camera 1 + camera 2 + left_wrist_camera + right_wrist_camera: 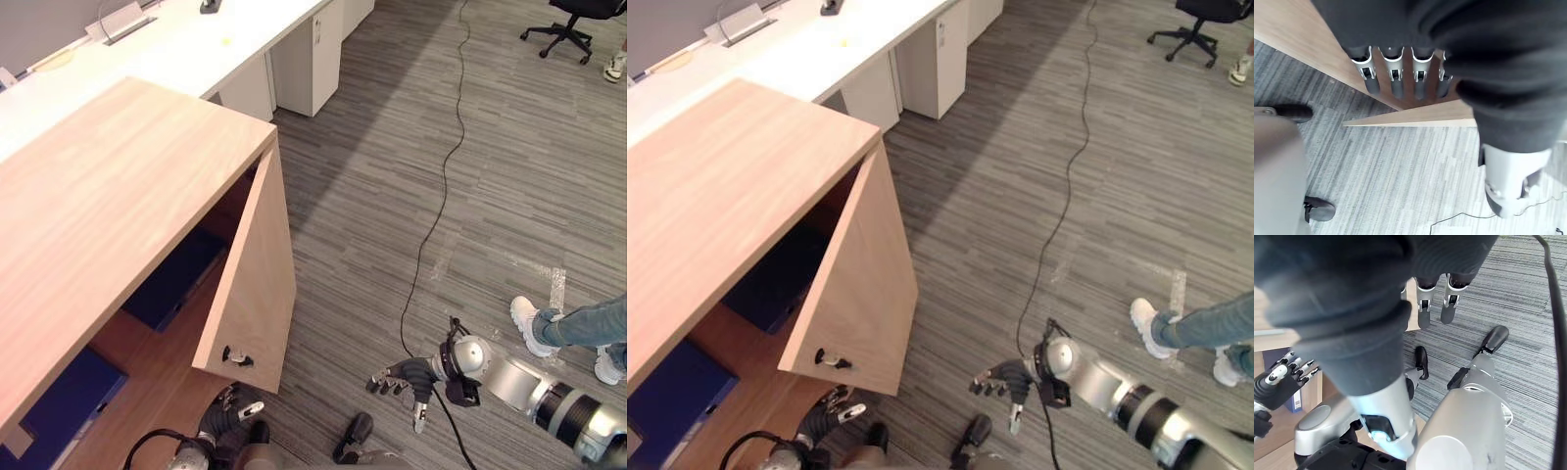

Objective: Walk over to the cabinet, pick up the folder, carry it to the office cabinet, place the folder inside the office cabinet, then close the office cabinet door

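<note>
The left hand's fingers are reaching out straight and released, holding nothing, right up against the wooden door near its lower free corner; whether they are touching it cannot be told. The left hand is sitting just below the door's small dark handle. The door is standing roughly half open on the office cabinet. Inside, a dark blue folder is lying toward the back of the cabinet floor, and a brighter blue folder is lying at its front edge; which one is the task's folder cannot be told. The right hand is hanging empty with relaxed fingers over the grey carpet, well apart from the door. A person's white shoe is standing beyond it. Judging by this, the folder is already inside and the door-closing step is beginning; the next move calls for the left hand pushing the door's outer face toward the cabinet's front edge until it shuts.
</note>
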Available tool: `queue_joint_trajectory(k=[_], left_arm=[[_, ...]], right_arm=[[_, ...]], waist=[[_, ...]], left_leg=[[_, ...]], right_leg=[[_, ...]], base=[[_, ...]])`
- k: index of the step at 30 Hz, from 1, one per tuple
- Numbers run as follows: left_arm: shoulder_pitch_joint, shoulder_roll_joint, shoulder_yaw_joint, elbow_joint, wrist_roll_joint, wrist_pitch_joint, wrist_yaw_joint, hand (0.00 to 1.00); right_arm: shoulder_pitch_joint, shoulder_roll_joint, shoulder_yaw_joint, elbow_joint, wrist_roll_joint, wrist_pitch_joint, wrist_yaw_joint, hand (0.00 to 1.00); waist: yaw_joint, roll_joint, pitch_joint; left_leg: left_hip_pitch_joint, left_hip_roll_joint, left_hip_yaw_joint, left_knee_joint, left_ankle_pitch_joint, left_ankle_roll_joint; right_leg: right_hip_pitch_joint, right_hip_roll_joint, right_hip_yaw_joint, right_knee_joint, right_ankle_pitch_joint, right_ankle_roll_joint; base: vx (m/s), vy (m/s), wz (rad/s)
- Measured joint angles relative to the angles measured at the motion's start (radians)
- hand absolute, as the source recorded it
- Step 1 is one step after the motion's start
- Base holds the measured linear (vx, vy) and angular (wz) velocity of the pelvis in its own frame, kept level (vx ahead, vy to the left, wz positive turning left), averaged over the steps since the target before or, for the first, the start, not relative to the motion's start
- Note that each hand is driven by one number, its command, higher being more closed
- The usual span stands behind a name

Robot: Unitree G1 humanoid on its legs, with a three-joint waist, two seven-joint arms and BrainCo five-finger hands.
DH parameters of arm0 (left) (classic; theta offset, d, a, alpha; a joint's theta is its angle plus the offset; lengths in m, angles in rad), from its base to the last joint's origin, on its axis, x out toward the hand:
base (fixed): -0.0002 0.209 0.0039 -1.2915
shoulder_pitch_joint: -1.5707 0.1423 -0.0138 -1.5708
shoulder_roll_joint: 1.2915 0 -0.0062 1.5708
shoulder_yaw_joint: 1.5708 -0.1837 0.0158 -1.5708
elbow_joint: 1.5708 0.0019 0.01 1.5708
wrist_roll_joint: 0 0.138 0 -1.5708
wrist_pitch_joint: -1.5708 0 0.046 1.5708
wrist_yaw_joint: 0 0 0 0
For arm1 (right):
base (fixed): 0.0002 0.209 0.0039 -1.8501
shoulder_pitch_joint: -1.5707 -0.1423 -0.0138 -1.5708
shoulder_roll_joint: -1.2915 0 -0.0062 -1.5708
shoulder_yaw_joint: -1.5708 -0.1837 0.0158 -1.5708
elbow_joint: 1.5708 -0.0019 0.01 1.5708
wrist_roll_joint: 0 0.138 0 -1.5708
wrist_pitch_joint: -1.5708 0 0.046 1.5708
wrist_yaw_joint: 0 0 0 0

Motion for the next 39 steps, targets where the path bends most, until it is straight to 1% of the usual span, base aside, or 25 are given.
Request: queue_joint_trajectory(k=[3, 5, 8, 11, 12, 13, 15, 16, 18, 20, 21, 23, 24, 25, 26, 27, 29, 32, 33, 34, 35, 36, 37, 38, 39], left_arm=[[0.0, 0.0, 0.004, -0.016, 0.0, 0.017, -0.016, 0.0], [0.002, 0.0, 0.005, -0.017, -0.002, 0.029, -0.025, 0.0], [0.011, 0.0, 0.003, -0.038, -0.017, 0.049, -0.028, 0.0], [0.01, 0.0, 0.003, -0.064, -0.026, 0.058, -0.033, 0.0], [0.011, 0.0, 0.003, -0.064, -0.041, 0.065, -0.033, 0.0], [0.012, 0.0, 0.003, -0.064, -0.045, 0.067, -0.033, 0.0], [0.005, -0.001, 0.012, -0.037, -0.069, 0.072, -0.024, 0.0], [-0.005, -0.003, 0.022, -0.008, -0.079, 0.071, -0.021, 0.0], [-0.091, -0.005, 0.118, 0.233, -0.092, 0.057, 0.049, 0.0], [-0.132, 0.008, 0.189, 0.414, -0.086, 0.056, 0.112, 0.0], [-0.133, 0.017, 0.204, 0.477, -0.079, 0.049, 0.153, 0.0], [-0.141, 0.012, 0.208, 0.53, -0.078, 0.034, 0.194, 0.0], [-0.149, 0.006, 0.207, 0.562, -0.078, 0.031, 0.219, 0.0], [-0.14, 0.0, 0.207, 0.578, -0.074, 0.026, 0.236, 0.0], [-0.136, -0.002, 0.207, 0.578, -0.068, 0.023, 0.244, 0.0], [-0.134, -0.006, 0.204, 0.575, -0.052, 0.014, 0.253, 0.0], [-0.133, -0.023, 0.193, 0.562, -0.042, 0.012, 0.25, 0.0], [-0.101, -0.035, 0.161, 0.472, -0.041, -0.008, 0.242, 0.0], [-0.089, -0.044, 0.151, 0.436, -0.046, -0.012, 0.232, 0.0], [-0.076, -0.046, 0.14, 0.417, -0.049, -0.019, 0.219, 0.0], [-0.074, -0.046, 0.135, 0.418, -0.05, -0.023, 0.212, 0.0], [-0.074, -0.044, 0.129, 0.422, -0.047, -0.024, 0.204, 0.0], [-0.073, -0.042, 0.129, 0.431, -0.04, -0.026, 0.204, 0.0], [-0.072, -0.043, 0.13, 0.459, -0.015, -0.028, 0.212, 0.0], [-0.073, -0.041, 0.13, 0.47, -0.005, -0.03, 0.218, 0.0]], right_arm=[[0.014, 0.007, -0.009, -0.002, -0.001, 0.001, 0.003, 0.0], [0.037, 0.042, -0.042, 0.002, -0.01, 0.001, 0.001, 0.0], [0.066, 0.152, -0.117, 0.085, -0.033, -0.002, -0.03, 0.0], [0.071, 0.306, -0.241, 0.353, -0.111, -0.009, -0.114, 0.0], [0.064, 0.376, -0.335, 0.477, -0.155, -0.013, -0.175, 0.0], [0.054, 0.41, -0.382, 0.538, -0.175, -0.015, -0.206, 0.0], [-0.038, 0.546, -0.606, 0.819, -0.269, -0.033, -0.371, 0.0], [-0.058, 0.574, -0.661, 0.879, -0.289, -0.036, -0.424, 0.0], [-0.086, 0.67, -0.808, 1.03, -0.304, -0.041, -0.616, 0.0], [-0.064, 0.727, -0.834, 1.062, -0.302, -0.044, -0.683, 0.0], [-0.028, 0.748, -0.848, 1.075, -0.302, -0.048, -0.718, 0.0], [0.023, 0.758, -0.934, 1.092, -0.299, -0.046, -0.758, 0.0], [0.067, 0.764, -0.999, 1.1, -0.291, -0.043, -0.787, 0.0], [0.117, 0.771, -1.049, 1.099, -0.276, -0.042, -0.813, 0.0], [0.138, 0.78, -1.077, 1.1, -0.273, -0.041, -0.824, 0.0], [0.168, 0.794, -1.117, 1.099, -0.272, -0.035, -0.839, 0.0], [0.199, 0.802, -1.162, 1.085, -0.269, -0.033, -0.854, 0.0], [0.22, 0.812, -1.225, 1.043, -0.226, -0.033, -0.863, 0.0], [0.228, 0.818, -1.245, 1.032, -0.202, -0.034, -0.87, 0.0], [0.232, 0.823, -1.266, 1.03, -0.193, -0.034, -0.873, 0.0], [0.238, 0.824, -1.271, 1.027, -0.193, -0.033, -0.874, 0.0], [0.266, 0.831, -1.285, 1.004, -0.196, -0.032, -0.875, 0.0], [0.293, 0.834, -1.299, 0.99, -0.196, -0.031, -0.878, 0.0], [0.329, 0.839, -1.303, 0.941, -0.196, -0.038, -0.893, 0.0], [0.342, 0.841, -1.302, 0.917, -0.196, -0.043, -0.894, 0.0]], waist=[[0.006, -0.002, -0.002], [0.009, -0.002, -0.002], [0.011, -0.003, -0.007], [0.025, -0.003, -0.008], [0.033, -0.002, -0.008], [0.037, -0.002, -0.008], [0.058, -0.003, -0.006], [0.062, -0.003, -0.004], [0.068, -0.008, 0.017], [0.07, -0.008, 0.04], [0.069, -0.011, 0.046], [0.056, -0.008, 0.053], [0.056, -0.01, 0.06], [0.052, -0.005, 0.057], [0.048, -0.01, 0.06], [0.04, -0.028, 0.063], [0.025, -0.037, 0.057], [0.009, -0.019, 0.049], [0.009, -0.013, 0.045], [0.006, -0.007, 0.039], [0.002, -0.006, 0.037], [-0.006, -0.01, 0.037], [-0.014, -0.016, 0.034], [-0.018, -0.016, 0.025], [-0.028, -0.016, 0.025]], left_leg=[[-0.012, -0.011, 0.001, 0.023, -0.013, 0.007], [-0.018, -0.015, -0.002, 0.032, -0.02, 0.016], [-0.03, -0.018, -0.019, 0.035, -0.021, 0.015], [-0.037, -0.021, -0.056, 0.037, -0.012, 0.013], [-0.037, -0.021, -0.07, 0.038, -0.01, 0.012], [-0.037, -0.021, -0.075, 0.039, -0.01, 0.011], [-0.053, -0.018, -0.077, 0.071, -0.01, 0.011], [-0.057, -0.019, -0.075, 0.089, -0.012, 0.013], [-0.111, -0.013, -0.008, 0.226, -0.03, 0.041], [-0.133, 0.01, 0.076, 0.303, -0.039, 0.063], [-0.136, 0.014, 0.099, 0.292, -0.029, 0.079], [-0.144, 0.015, 0.132, 0.291, -0.038, 0.086], [-0.159, 0.013, 0.185, 0.319, -0.055, 0.098], [-0.149, 0.004, 0.236, 0.286, -0.058, 0.105], [-0.141, -0.006, 0.235, 0.256, -0.047, 0.108], [-0.121, -0.04, 0.224, 0.172, -0.017, 0.125], [-0.093, -0.088, 0.195, 0.058, 0.029, 0.127], [-0.048, -0.14, 0.168, -0.091, 0.101, 0.125], [-0.038, -0.157, 0.161, -0.126, 0.114, 0.128], [-0.028, -0.174, 0.157, -0.14, 0.114, 0.128], [-0.024, -0.185, 0.154, -0.138, 0.114, 0.129], [-0.001, -0.21, 0.137, -0.137, 0.111, 0.133], [0.018, -0.236, 0.12, -0.134, 0.113, 0.138], [0.034, -0.264, 0.084, -0.116, 0.111, 0.172], [0.042, -0.273, 0.061, -0.102, 0.105, 0.187]], right_leg=[[0.001, -0.011, 0.002, -0.004, -0.002, 0.014], [0.001, -0.016, -0.001, -0.004, 0.0, 0.017], [0.004, -0.018, -0.016, -0.004, 0.001, 0.016], [0.015, -0.019, -0.049, 0.001, 0.003, 0.013], [0.024, -0.019, -0.063, 0.001, 0.001, 0.015], [0.027, -0.019, -0.065, 0.002, 0.001, 0.015], [0.032, -0.018, -0.068, 0.002, 0.001, 0.015], [0.035, -0.018, -0.072, 0.002, 0.0, 0.015], [0.06, -0.021, -0.094, 0.008, -0.012, 0.008], [0.073, -0.021, -0.099, 0.046, -0.054, 0.009], [0.07, -0.027, -0.116, 0.063, -0.078, 0.012], [0.065, -0.036, -0.162, 0.072, -0.082, 0.008], [0.064, -0.045, -0.194, 0.076, -0.082, 0.009], [0.072, -0.054, -0.233, 0.081, -0.081, 0.012], [0.077, -0.064, -0.254, 0.084, -0.08, 0.016], [0.083, -0.088, -0.287, 0.086, -0.079, 0.029], [0.086, -0.121, -0.327, 0.084, -0.071, 0.042], [0.092, -0.161, -0.391, 0.093, -0.066, 0.05], [0.091, -0.195, -0.416, 0.135, -0.062, 0.061], [0.095, -0.247, -0.441, 0.216, -0.093, 0.086], [0.101, -0.284, -0.459, 0.27, -0.116, 0.094], [0.131, -0.369, -0.489, 0.395, -0.152, 0.1], [0.157, -0.431, -0.494, 0.484, -0.167, 0.103], [0.162, -0.506, -0.41, 0.606, -0.168, 0.062], [0.146, -0.531, -0.327, 0.661, -0.156, 0.028]], base=[[0.01, 0.087, 0.01], [0.02, 0.067, 0.05], [0.04, 0.05, 0.17], [0.07, 0.027, 0.35], [0.05, 0.02, 0.27], [0.05, 0.028, 0.24], [0.03, 0.02, 0.11], [0.0, 0.002, 0.18], [-0.01, 0.003, 0.28], [-0.07, 0.009, 0.22], [-0.09, 0.008, 0.42], [-0.05, 0.017, 0.69], [-0.06, 0.1, 0.88], [-0.05, 0.098, 0.82], [-0.04, 0.111, 0.87], [-0.03, 0.091, 0.9], [-0.02, 0.112, 0.87], [0.01, 0.101, 0.67], [0.06, 0.168, 0.64], [0.07, 0.168, 0.71], [0.12, 0.19, 0.94], [0.13, 0.18, 1.03], [0.15, 0.227, 1.34], [0.11, 0.204, 1.11], [0.09, 0.239, 1.09]])
